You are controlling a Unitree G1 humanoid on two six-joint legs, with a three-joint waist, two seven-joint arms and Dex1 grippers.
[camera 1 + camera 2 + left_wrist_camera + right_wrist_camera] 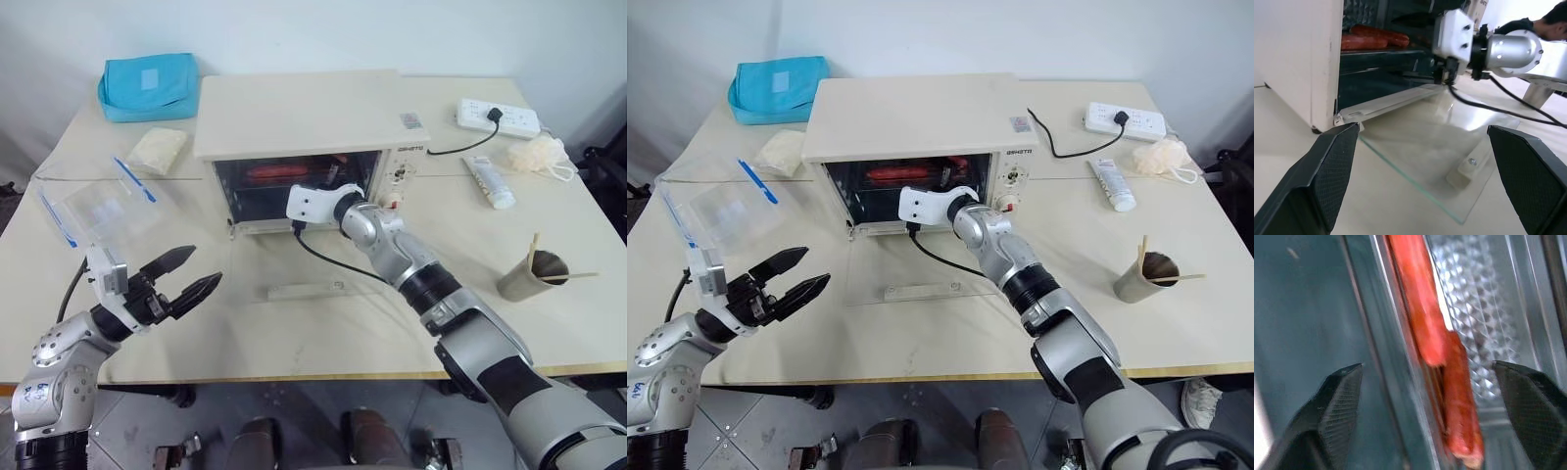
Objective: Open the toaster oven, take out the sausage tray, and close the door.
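The cream-white toaster oven (294,113) stands at the middle back of the table. Its glass door (323,264) lies flat on the table in front of it, bar handle (304,291) nearest me. Inside, red sausages (1374,38) rest on the sausage tray (1383,51). My right arm reaches into the oven's mouth. In the right wrist view my right gripper (1427,374) is open, with the tray's rim (1393,357) and sausages (1425,323) between its fingers. My left gripper (186,276) hangs open and empty, left of the door and near the table's front.
A clear plastic box with blue clips (98,208) lies at the left, a blue pouch (149,86) behind it. On the right are a power strip (498,117), a white tube (488,181) and a metal cup with sticks (534,276). A person (1552,22) is beyond the table.
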